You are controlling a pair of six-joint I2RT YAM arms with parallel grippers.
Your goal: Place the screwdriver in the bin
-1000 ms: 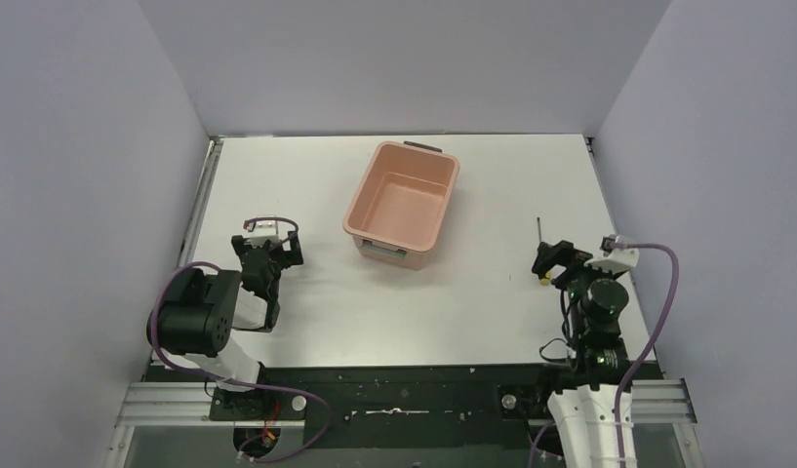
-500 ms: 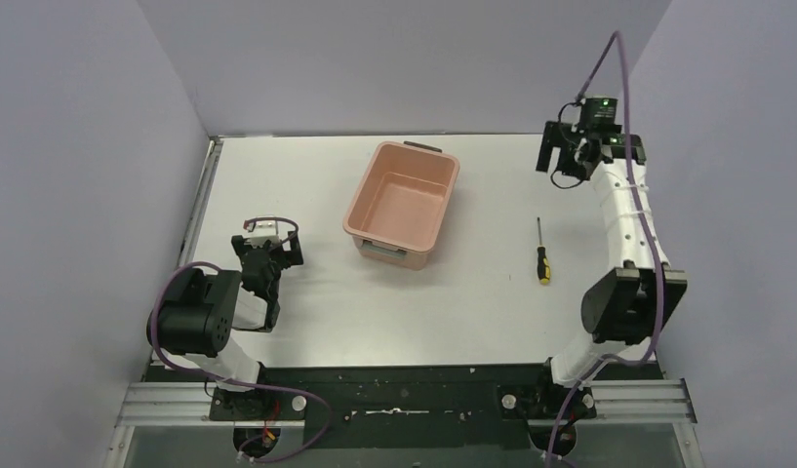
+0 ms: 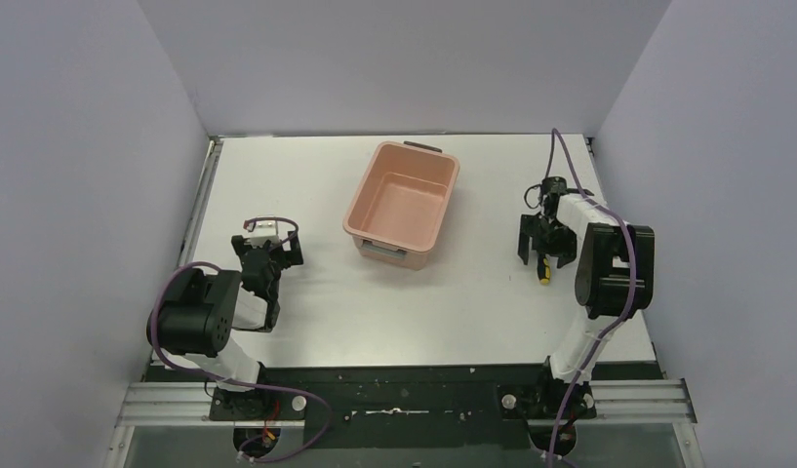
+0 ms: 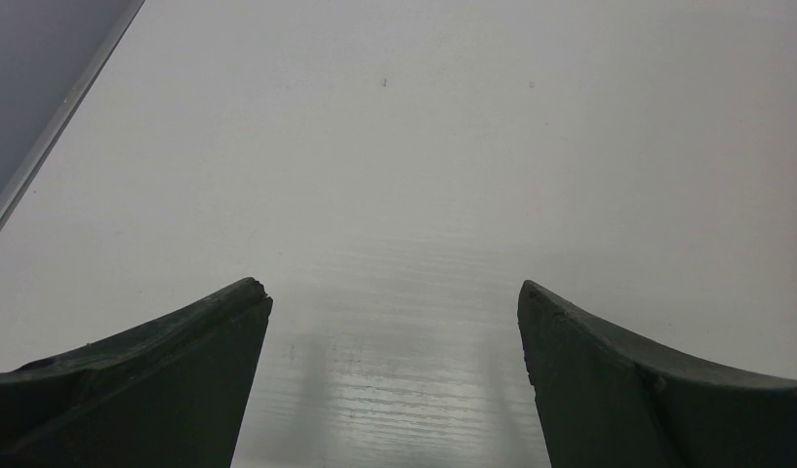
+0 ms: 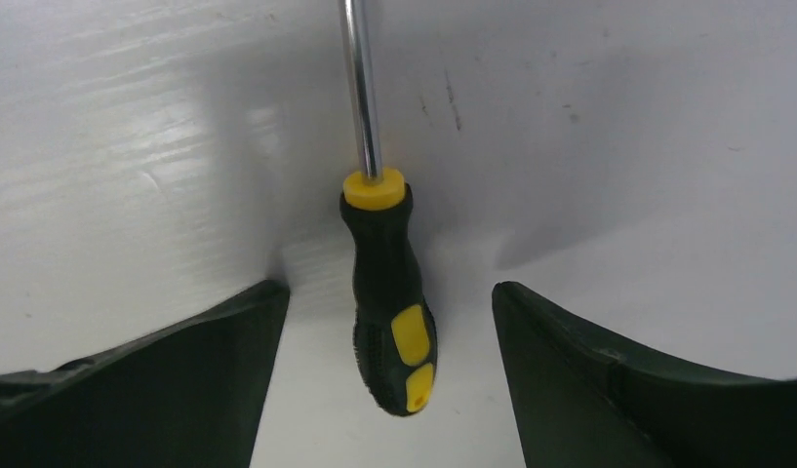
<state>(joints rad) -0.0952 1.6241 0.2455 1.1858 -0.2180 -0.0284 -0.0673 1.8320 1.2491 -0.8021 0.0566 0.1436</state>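
**Screwdriver lies on the desk, fingers spread around it**

The screwdriver (image 5: 388, 322) lies flat on the white desk (image 3: 453, 312), over on the right side. It is not in the bin (image 3: 359, 195). The bin is pink and sits near the middle of the desk, farther back, and the screwdriver is well apart from it.

The right arm bends down over the screwdriver. The right fingers (image 5: 170, 390) are spread wide. One finger is on each side of the black and yellow handle. In the right wrist view there is a gap of white desk between the handle and each finger, so they are not touching it. The shiny thin shaft points straight away from the fingers. A yellow ring sits where the shaft meets the handle.

From above, the right arm hides most of the screwdriver. Only the end of the handle peeks out below the fingers (image 3: 524, 242).

The left arm sits folded up on the left side of the desk, well apart from the bin. The left fingers (image 4: 131, 390) are spread wide too, and only bare white desk shows between them.

The bin has a grey handle on each short end.
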